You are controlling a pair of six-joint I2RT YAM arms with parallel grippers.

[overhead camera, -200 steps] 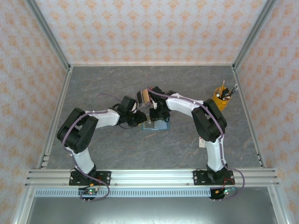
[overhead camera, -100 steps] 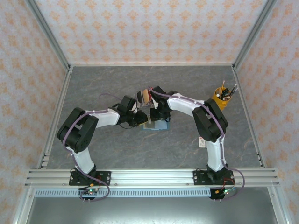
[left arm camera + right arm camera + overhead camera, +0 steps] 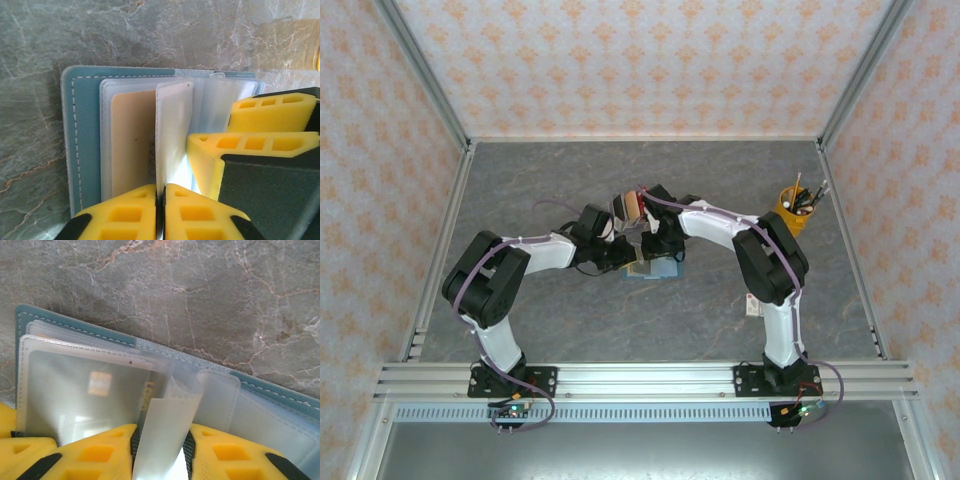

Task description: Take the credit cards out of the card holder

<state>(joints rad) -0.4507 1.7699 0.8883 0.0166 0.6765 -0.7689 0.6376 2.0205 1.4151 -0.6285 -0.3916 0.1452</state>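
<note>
Left wrist: left fingers (image 3: pixel 125 217) now pinch a sleeve (image 3: pixel 174 130) (card holder (image 3: pixel 85 125) unmoved).

Grey marble table (image 3: pixel 570 320) bears card holder (image 3: pixel 82 150) (open), pen cup (image 3: pixel 790 215).

- grey card (image 3: pixel 85 390) in card holder (image 3: pixel 22 320): print blurred by cloudy sleeve; lower edge hidden behind gripper fingers.
- curled leaf (image 3: pixel 165 430) of card holder, between right gripper (image 3: pixel 162 452) fingers: pinched or loose, can't tell.
- standing leaf (image 3: pixel 172 125): lower end vanishes between left gripper (image 3: pixel 160 200) fingers, which are pressed together.
- tan card (image 3: pixel 130 145) beside it: lower end hidden behind same fingers.
- top camera: card holder mostly under both wrists, cards too small.
- pen cup (image 3: pixel 793 210), well right of card holder: contents too small.
- small box (image 3: pixel 751 308), near-right of card holder: partly behind right arm.
</note>
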